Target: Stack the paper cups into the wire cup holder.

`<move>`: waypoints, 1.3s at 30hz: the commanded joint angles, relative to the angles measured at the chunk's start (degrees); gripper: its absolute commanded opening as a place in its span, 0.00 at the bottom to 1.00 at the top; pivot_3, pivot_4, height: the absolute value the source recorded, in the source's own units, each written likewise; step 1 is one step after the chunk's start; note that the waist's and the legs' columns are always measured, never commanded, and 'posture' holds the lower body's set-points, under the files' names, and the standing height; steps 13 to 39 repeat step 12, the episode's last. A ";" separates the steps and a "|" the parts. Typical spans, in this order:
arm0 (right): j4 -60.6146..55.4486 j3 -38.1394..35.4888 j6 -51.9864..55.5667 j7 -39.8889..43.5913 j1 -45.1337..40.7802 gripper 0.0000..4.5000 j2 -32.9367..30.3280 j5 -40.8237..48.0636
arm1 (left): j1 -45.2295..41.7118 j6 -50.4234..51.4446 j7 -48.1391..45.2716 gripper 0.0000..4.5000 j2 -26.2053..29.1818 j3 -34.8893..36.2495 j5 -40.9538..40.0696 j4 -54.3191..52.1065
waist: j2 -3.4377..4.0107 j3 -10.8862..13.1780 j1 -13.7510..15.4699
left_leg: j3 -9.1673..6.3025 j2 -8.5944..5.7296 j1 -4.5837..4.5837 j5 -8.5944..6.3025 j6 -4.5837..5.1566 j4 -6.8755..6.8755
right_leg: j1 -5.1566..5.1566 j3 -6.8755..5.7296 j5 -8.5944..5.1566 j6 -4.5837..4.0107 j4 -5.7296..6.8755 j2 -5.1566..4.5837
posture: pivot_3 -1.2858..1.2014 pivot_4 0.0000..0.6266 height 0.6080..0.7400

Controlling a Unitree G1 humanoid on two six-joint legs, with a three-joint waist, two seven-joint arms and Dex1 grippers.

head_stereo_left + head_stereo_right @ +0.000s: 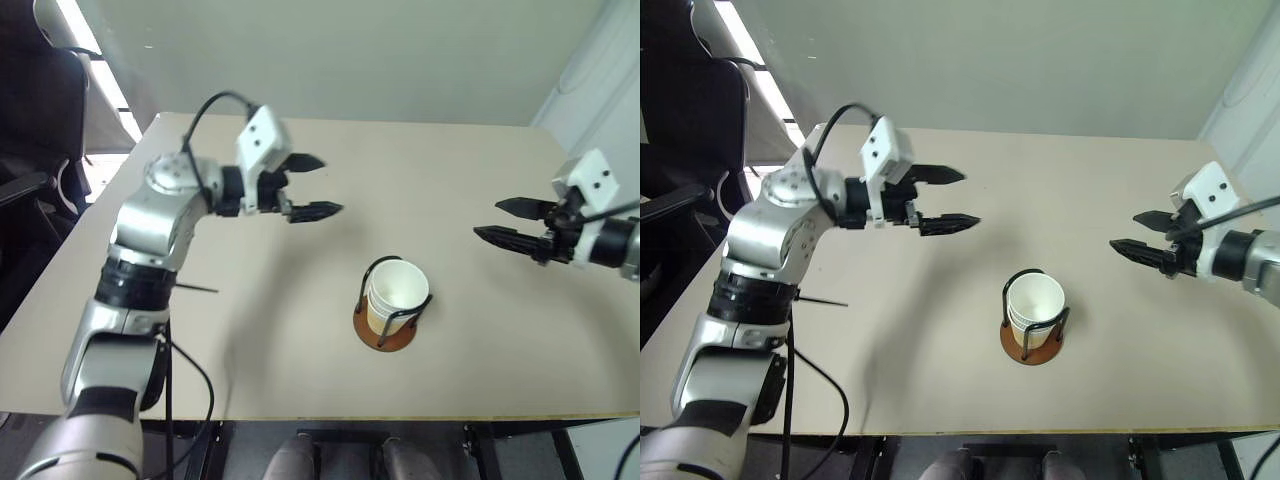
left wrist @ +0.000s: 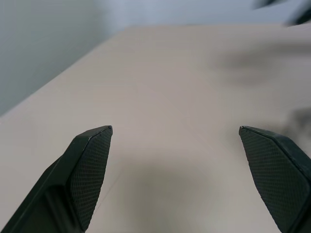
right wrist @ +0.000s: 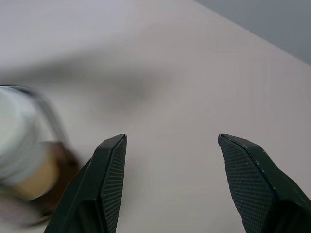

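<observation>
The wire cup holder [image 1: 385, 330] stands on the table a little right of centre, near the front. Paper cups [image 1: 396, 292] sit stacked inside it, rims up, the white inside of the top one showing. My left gripper [image 1: 325, 185] hovers open above the table, up and to the left of the holder, with nothing between its fingers. My right gripper [image 1: 490, 220] is out to the right of the holder, open and empty, pointing toward the middle. The holder with the cups [image 3: 24, 150] also appears beside my right gripper's fingers in the right wrist view.
The beige table [image 1: 300, 330] spreads wide around the holder. A dark chair [image 1: 30, 110] stands off the far left corner. The table's front edge [image 1: 330, 418] runs close below the holder.
</observation>
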 commanded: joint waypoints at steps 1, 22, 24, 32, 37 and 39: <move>7.95 -0.10 -3.12 -5.72 -2.63 0.68 4.53 -5.05 | 3.31 0.19 11.52 0.99 -0.46 8.25 1.60 2.61 | 0.00 0.00 0.02 | 0.00 0.00 0.03 0.00 0.00 -0.01 | 0.02 0.00 0.00 0.00 -0.02 0.00 | 0.52 0.24 1.00; 35.25 -6.04 -20.04 -25.49 -8.14 0.68 14.37 -18.04 | 18.79 -16.42 35.04 0.99 -1.81 19.61 9.89 17.51 | 0.02 0.00 0.63 | -0.02 -0.07 0.01 0.01 -0.03 -0.12 | -0.05 0.00 0.02 -0.07 -0.06 0.00 | 0.52 0.24 1.00; 35.25 -6.04 -20.04 -25.49 -8.14 0.68 14.37 -18.04 | 18.79 -16.42 35.04 0.99 -1.81 19.61 9.89 17.51 | 0.02 0.00 0.63 | -0.02 -0.07 0.01 0.01 -0.03 -0.12 | -0.05 0.00 0.02 -0.07 -0.06 0.00 | 0.52 0.24 1.00; 35.25 -6.04 -20.04 -25.49 -8.14 0.68 14.37 -18.04 | 18.79 -16.42 35.04 0.99 -1.81 19.61 9.89 17.51 | 0.02 0.00 0.63 | -0.02 -0.07 0.01 0.01 -0.03 -0.12 | -0.05 0.00 0.02 -0.07 -0.06 0.00 | 0.52 0.24 1.00; 35.25 -6.04 -20.04 -25.49 -8.14 0.68 14.37 -18.04 | 18.79 -16.42 35.04 0.99 -1.81 19.61 9.89 17.51 | 0.02 0.00 0.63 | -0.02 -0.07 0.01 0.01 -0.03 -0.12 | -0.05 0.00 0.02 -0.07 -0.06 0.00 | 0.52 0.24 1.00; 35.25 -6.04 -20.04 -25.49 -8.14 0.68 14.37 -18.04 | 18.79 -16.42 35.04 0.99 -1.81 19.61 9.89 17.51 | 0.02 0.00 0.63 | -0.02 -0.07 0.01 0.01 -0.03 -0.12 | -0.05 0.00 0.02 -0.07 -0.06 0.00 | 0.52 0.24 1.00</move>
